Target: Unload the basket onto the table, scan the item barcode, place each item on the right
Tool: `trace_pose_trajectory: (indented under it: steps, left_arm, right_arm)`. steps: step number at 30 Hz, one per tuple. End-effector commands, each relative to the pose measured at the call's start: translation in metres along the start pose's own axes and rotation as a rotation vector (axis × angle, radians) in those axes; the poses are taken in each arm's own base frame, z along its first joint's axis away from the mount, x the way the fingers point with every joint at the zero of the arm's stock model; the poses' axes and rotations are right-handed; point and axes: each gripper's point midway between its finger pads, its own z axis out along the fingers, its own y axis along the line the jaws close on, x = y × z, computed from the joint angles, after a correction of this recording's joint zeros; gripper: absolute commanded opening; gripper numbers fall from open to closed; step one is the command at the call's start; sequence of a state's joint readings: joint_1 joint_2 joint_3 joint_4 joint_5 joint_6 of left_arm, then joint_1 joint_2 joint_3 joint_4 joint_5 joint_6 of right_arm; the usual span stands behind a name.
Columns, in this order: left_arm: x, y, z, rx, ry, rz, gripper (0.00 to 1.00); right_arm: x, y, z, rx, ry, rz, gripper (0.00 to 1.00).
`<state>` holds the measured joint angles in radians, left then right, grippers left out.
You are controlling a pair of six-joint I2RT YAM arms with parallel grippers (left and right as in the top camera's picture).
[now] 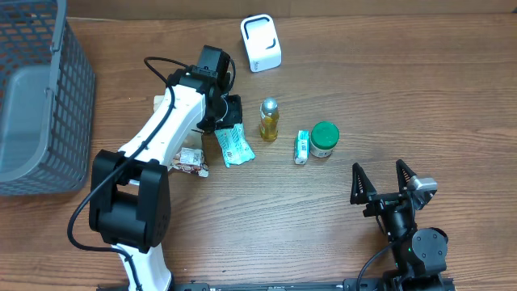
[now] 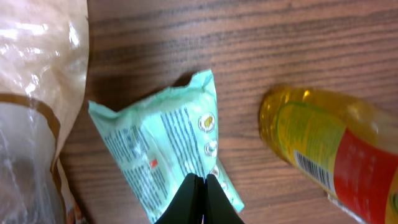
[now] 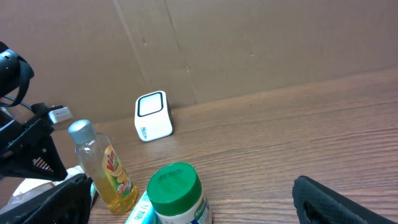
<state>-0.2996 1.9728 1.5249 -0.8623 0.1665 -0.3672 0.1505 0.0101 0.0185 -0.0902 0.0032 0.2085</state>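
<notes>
Two claws: we see the left gripper (image 2: pixel 199 185) clenched on the edge of the green packet (image 2: pixel 158 146), centre-left of the overhead frame — the right gripper (image 1: pixel 377 166), lower right, stands released.

- The packet (image 1: pixel 233 147) is a mint-green, flat, crinkled pouch with small dark print and a row of round icons on its upper face. It lies slanted on the bench (image 1: pixel 388 89) left of centre. The closed left fingers (image 2: pixel 188 205) pinch one end of it.
- The scanner (image 1: pixel 261 44) is a small white rounded box with a dark-rimmed window. It stands upright at the bench's far edge, well apart from the packet.
</notes>
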Motion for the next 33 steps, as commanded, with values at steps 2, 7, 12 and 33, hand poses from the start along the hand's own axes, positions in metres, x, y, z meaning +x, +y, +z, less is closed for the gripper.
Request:
trace_pose_trajectory:
  steps: [2,7,12,33]
  left_arm:
    - [0.014,-0.001,0.031,-0.033,0.054,0.008,0.04]
    - [0.027,-0.003,0.065,-0.056,0.114,0.029,0.05]
    - [0.048,0.01,0.09,-0.095,0.212,0.032,0.04]
    - [-0.005,0.128,-0.09,-0.339,-0.098,-0.22,0.07]
  right_arm:
    - [0.002,-0.001,0.0,0.0,-0.002,-0.007,1.0]
    - [0.002,-0.001,0.0,0.0,-0.002,-0.007,1.0]
    - [0.002,-0.001,0.0,0.0,-0.002,-0.007,1.0]
    - [0.002,-0.001,0.0,0.0,-0.002,-0.007,1.0]
